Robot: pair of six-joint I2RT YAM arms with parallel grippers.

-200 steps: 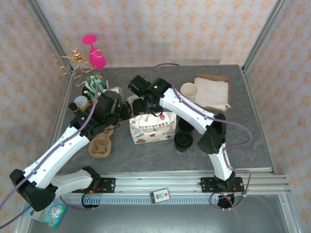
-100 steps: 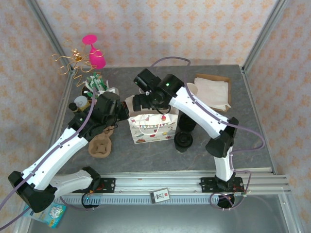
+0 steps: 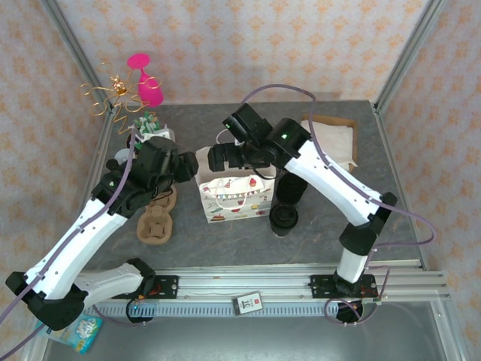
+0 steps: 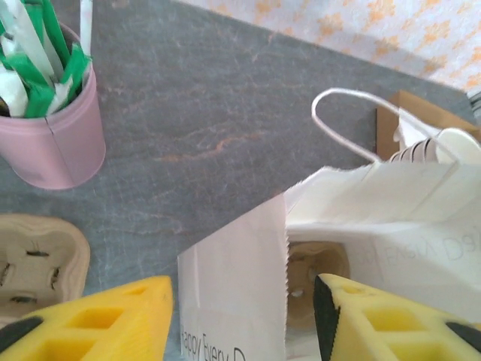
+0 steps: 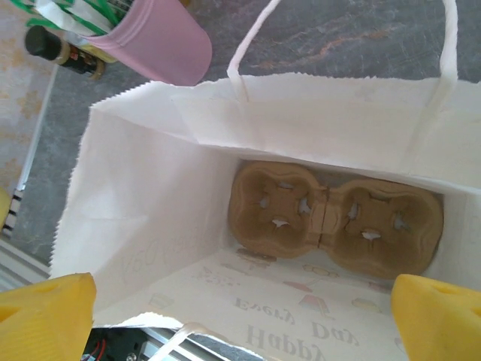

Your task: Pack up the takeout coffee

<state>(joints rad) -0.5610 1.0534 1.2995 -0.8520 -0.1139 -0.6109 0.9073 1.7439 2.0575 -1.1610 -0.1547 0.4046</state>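
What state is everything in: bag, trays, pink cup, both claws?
paper gift bag, upright, mouth open.
cup carrier in the bag, flat on the bottom, empty.
spare cup carrier, empty, outside the bag.
pink cup, upright, holding straws.
left gripper, open, clear of the bag's edge.
right gripper, open, above the bag's mouth.

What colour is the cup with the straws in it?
The straw cup is pink, clearest in the left wrist view.
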